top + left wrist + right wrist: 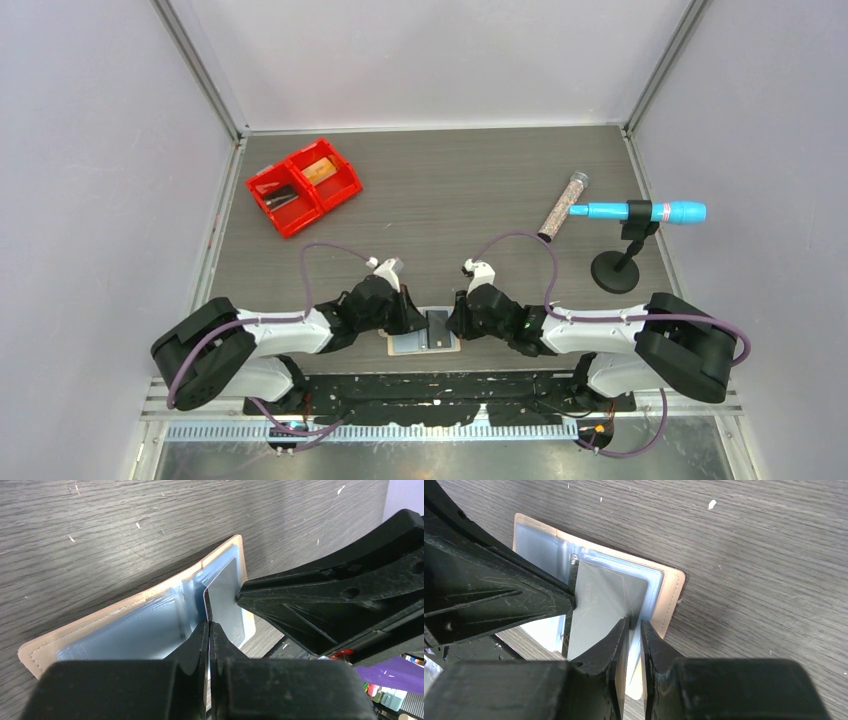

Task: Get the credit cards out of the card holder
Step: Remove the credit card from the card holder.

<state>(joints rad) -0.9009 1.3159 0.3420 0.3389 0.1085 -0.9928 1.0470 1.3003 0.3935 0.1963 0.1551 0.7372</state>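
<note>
- The left gripper [210,626] is clenched, its two black fingers pressed flat together on the near edge of a thin dark grey credit card [604,600].
- The right gripper [634,625] is closed down to a narrow slit. It straddles the card's opposite edge and appears to pinch it there.
- The two grippers face each other directly above the tan folding card holder [672,592], with the card between their tips.
- The card is tilted up off the holder. Its far end rests at the holder's blue-grey inner panels, and its near end is raised between the fingertips.
- In the left wrist view a thin red line runs along the card's edge; what it belongs to cannot be told.
- The card holder lies spread open and flat, with its stitched tan rim framing the glossy blue-grey pockets.
- It sits on the dark wood-grain desk [450,200] at the near edge, midway between the two arm bases.
- A red two-compartment plastic bin [303,186] stands well beyond the card holder, toward the far left.
</note>
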